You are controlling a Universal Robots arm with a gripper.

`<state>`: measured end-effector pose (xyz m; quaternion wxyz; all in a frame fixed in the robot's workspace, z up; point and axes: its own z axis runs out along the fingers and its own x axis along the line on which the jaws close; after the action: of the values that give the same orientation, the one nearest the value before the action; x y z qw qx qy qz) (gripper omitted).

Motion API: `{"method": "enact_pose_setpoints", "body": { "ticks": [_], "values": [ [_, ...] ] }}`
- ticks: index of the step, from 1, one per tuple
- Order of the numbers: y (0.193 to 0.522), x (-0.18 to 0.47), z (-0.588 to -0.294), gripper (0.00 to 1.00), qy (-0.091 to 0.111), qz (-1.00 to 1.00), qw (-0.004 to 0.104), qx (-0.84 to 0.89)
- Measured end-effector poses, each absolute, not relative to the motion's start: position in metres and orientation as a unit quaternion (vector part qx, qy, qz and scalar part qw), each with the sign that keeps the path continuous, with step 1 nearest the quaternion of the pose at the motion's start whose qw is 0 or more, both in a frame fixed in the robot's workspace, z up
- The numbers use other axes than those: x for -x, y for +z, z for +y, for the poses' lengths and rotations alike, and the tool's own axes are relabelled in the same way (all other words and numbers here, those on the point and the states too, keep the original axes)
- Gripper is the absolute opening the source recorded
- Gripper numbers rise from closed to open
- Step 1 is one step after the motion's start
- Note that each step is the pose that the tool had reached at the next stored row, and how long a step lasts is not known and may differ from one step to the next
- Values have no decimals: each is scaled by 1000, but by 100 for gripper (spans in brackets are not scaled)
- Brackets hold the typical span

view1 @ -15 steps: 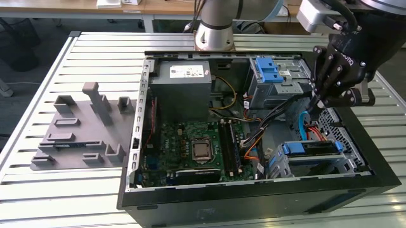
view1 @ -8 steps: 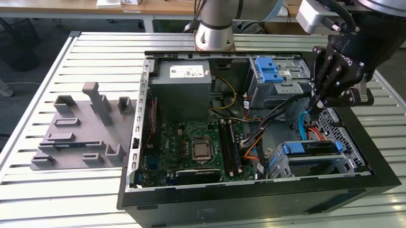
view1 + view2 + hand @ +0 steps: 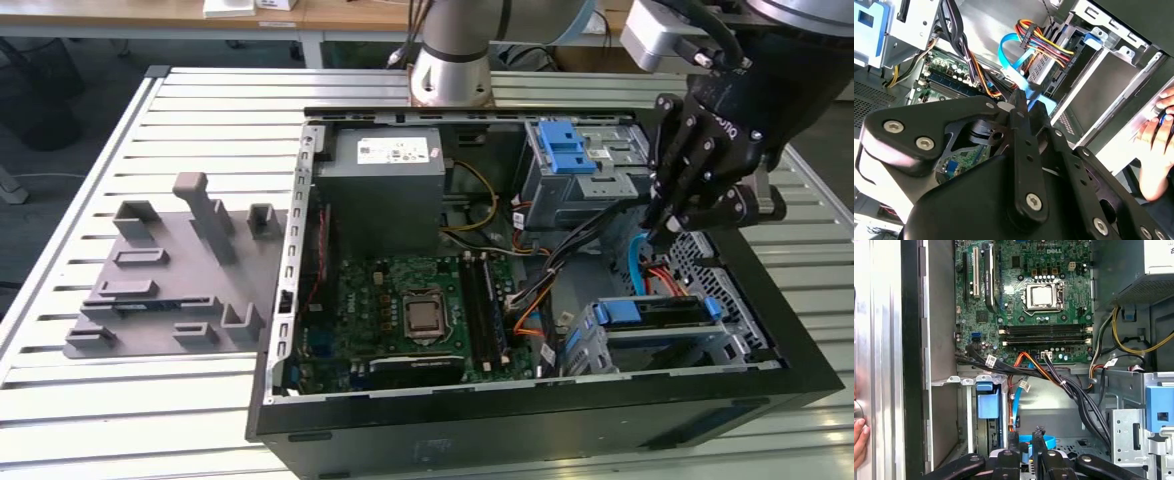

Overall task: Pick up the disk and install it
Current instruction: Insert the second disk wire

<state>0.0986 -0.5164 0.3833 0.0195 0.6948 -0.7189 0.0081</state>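
Above the open computer case [image 3: 287,300] at the exterior view's right, the pincer [image 3: 657,232] hangs with its fingers drawn together, gripping nothing. The disk [image 3: 651,312] sits in the drive cage [image 3: 727,350] directly below it in the frame, its long axis running across the picture.
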Motion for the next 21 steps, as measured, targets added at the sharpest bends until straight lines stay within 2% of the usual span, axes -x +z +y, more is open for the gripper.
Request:
{"method": "enact_pose_setpoints", "body": {
  "ticks": [9,21],
  "values": [
    [377,-99,-516,25,10,-719,21,-695],
    [369,-99,-516,25,24,-718,27,-695]
  ]
}}
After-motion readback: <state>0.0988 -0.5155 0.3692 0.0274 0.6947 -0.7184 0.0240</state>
